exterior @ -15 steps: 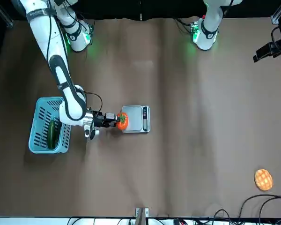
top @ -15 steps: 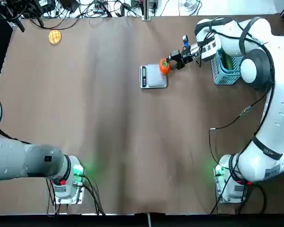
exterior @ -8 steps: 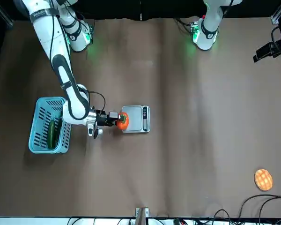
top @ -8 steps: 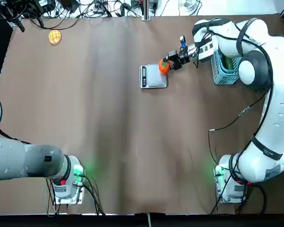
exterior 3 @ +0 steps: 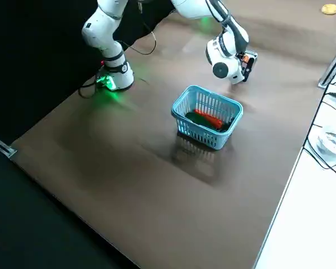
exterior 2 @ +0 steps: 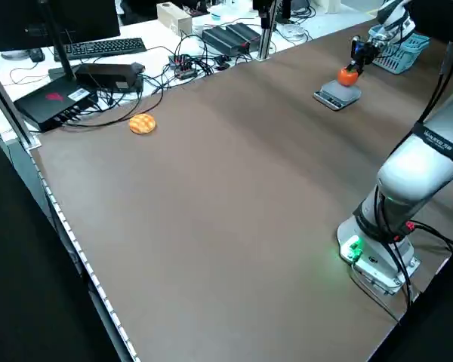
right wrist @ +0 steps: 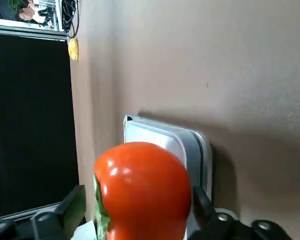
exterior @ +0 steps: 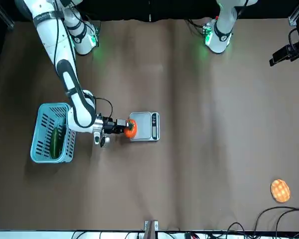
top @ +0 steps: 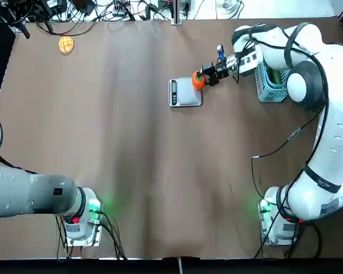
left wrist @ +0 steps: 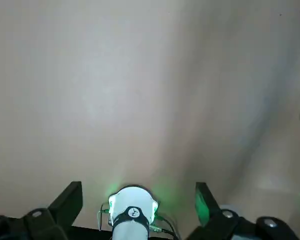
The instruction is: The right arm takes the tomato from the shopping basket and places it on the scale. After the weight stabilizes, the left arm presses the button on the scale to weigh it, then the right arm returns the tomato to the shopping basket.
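Observation:
The orange-red tomato hangs at the basket-side edge of the silver scale. My right gripper is only starting to close around it, reaching sideways from the light-blue shopping basket. Whether the tomato rests on the platform I cannot tell. The scale's dark strip faces away from the basket. My left gripper is open, parked high over its own base.
A long green vegetable lies in the basket with an orange-red piece. A yellow waffle-like disc sits near the far left corner. Cables and electronics line the far edge.
The tomato stays at the scale's edge. The right arm's wrist and elbow have shifted slightly toward the scale. The left arm has not moved.

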Robot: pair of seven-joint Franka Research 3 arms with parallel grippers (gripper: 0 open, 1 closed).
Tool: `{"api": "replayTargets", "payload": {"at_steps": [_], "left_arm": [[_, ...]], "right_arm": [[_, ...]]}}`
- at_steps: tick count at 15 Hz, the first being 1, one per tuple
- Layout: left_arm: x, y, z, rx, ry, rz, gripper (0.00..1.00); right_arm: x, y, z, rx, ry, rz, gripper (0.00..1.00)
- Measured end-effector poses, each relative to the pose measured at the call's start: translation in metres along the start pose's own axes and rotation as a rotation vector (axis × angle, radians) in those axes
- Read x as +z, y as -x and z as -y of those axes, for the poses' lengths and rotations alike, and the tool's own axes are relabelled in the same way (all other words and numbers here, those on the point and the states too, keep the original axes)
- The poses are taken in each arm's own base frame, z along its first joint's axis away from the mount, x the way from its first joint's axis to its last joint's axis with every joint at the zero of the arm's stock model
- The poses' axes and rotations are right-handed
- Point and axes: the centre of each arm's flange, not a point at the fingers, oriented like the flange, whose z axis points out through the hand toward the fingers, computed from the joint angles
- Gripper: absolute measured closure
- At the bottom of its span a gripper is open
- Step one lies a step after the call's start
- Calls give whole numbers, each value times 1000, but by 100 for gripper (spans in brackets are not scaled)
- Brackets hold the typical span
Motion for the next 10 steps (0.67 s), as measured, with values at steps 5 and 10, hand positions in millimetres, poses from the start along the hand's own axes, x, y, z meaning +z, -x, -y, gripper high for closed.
{"api": "replayTargets", "payload": {"at_steps": [5, 10], "left_arm": [[0, 0, 0, 0, 0, 0, 0], [0, 0, 0, 0, 0, 0, 0]], "right_arm": [[0, 0, 0, 0, 0, 0, 29], [-4, -7, 6, -14, -3, -13, 29]]}}
